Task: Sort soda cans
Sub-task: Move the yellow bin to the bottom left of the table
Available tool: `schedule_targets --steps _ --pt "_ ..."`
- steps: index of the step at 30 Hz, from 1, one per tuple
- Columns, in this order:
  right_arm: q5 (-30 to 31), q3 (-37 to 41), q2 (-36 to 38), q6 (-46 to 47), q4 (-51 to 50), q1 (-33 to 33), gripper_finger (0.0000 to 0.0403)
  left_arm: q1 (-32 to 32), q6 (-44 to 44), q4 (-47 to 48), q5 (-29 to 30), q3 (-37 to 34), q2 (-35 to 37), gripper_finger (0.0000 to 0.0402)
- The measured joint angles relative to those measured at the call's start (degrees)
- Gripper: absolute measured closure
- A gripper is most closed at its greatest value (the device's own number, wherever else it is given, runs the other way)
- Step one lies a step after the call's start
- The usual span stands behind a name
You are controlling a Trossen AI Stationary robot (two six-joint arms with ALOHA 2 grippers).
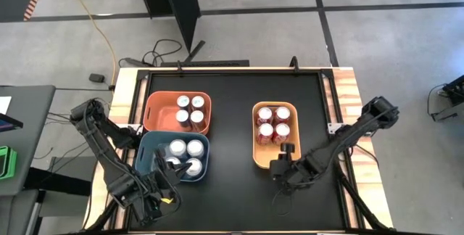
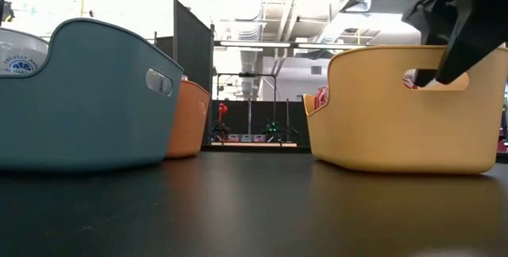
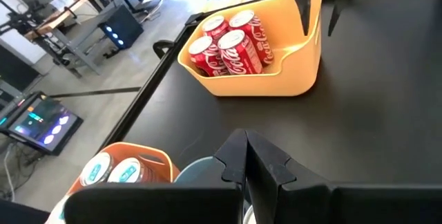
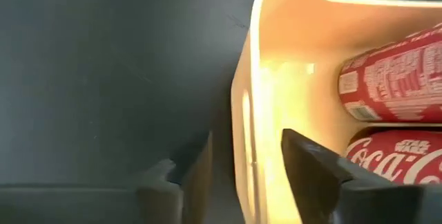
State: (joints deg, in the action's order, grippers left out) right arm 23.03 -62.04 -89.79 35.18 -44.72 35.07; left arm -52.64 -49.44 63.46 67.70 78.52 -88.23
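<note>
Four red soda cans (image 1: 274,122) stand in the yellow bin (image 1: 255,137) at mid-right. Silver-white cans (image 1: 190,109) fill the orange bin (image 1: 152,115), and blue-and-silver cans (image 1: 185,156) fill the blue bin (image 1: 147,151). My right gripper (image 4: 228,162) is open at the yellow bin's near end. It points steeply down, one finger inside the bin by the red cans (image 4: 394,79) and one outside. My left gripper (image 3: 245,162) is shut and empty. It hovers by the blue bin's near left corner (image 1: 156,180). My right gripper stands astride the yellow bin's near end wall (image 4: 243,134), coming from above and slanting toward the far side. One finger (image 4: 311,165) is inside the bin and the other outside. I cannot tell whether either finger touches the wall. The bin rests flat on the table.
The three bins stand on the black tabletop (image 1: 232,97). The orange and blue bins sit close together at the left, and the yellow bin (image 2: 397,122) stands apart at the right. A bare strip of table runs between them. Wooden side rails (image 1: 348,90) border the table.
</note>
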Motion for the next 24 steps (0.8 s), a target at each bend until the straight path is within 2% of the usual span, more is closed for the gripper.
schedule_targets --steps 8,13,17,24 --pt "-1.95 -0.79 -0.27 0.90 0.86 -0.42 0.0328 0.00 1.24 0.07 -1.47 0.00 0.00 0.0401" --pt "-2.14 -1.39 -0.27 2.27 0.79 -1.02 0.0376 -0.02 1.85 0.04 -1.98 0.00 0.00 0.0401" --pt "-2.34 -1.49 -0.27 2.31 2.08 -1.51 0.0397 -0.02 1.89 0.07 -2.95 0.00 0.00 0.0401" --pt "-2.45 -1.49 -0.38 2.28 6.19 -2.16 0.0397 -0.02 1.91 0.23 -2.95 0.00 0.00 0.0401"
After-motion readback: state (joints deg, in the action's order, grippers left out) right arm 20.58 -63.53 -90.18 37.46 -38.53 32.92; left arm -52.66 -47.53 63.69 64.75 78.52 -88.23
